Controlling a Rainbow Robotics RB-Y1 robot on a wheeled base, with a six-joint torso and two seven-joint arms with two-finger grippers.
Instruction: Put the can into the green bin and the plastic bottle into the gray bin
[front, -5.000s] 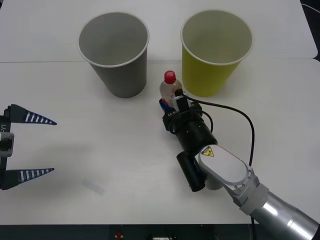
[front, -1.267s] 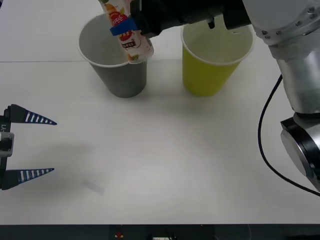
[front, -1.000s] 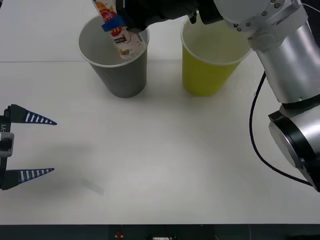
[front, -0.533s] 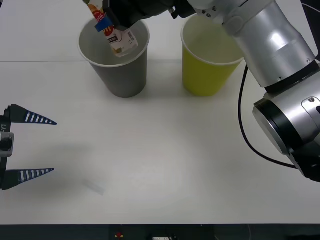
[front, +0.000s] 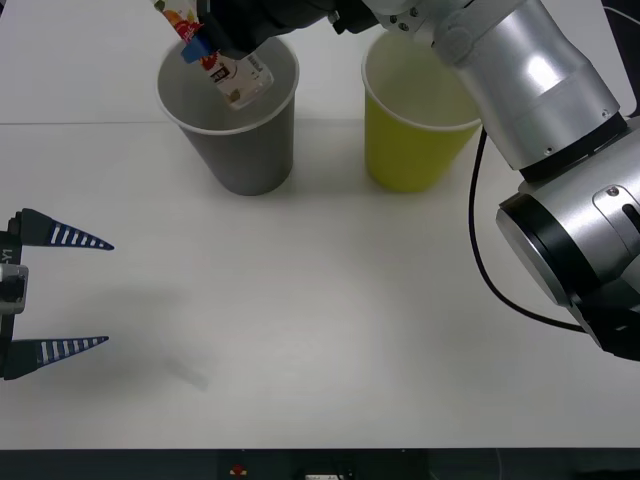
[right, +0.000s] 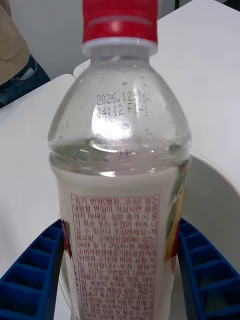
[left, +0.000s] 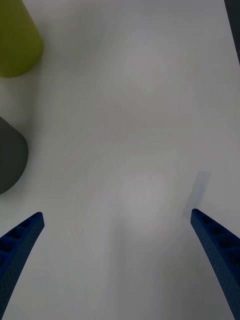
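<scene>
My right gripper (front: 205, 50) is opening around the plastic bottle (front: 228, 70), its blue fingers (right: 35, 270) at both sides of the white-and-orange label. The bottle (right: 120, 165) hangs tilted over the open mouth of the gray bin (front: 245, 150), bottom end lowest and inside the rim's outline, red cap pointing up and away. The green bin (front: 410, 150) stands to the right of the gray one, with my right arm crossing above its far rim. The can is out of view. My left gripper (front: 105, 293) rests open at the table's left edge, far from both bins.
The white table (front: 320, 320) stretches bare in front of the bins. In the left wrist view the green bin (left: 17, 40) and gray bin (left: 10, 160) sit off to one side, beyond the open left gripper (left: 116, 215). A black cable (front: 480, 260) hangs from my right arm.
My right gripper lifted the bottle from the table between the bins and carried it left over the gray bin. Over the last second it has shifted further left. The left arm stayed still.
</scene>
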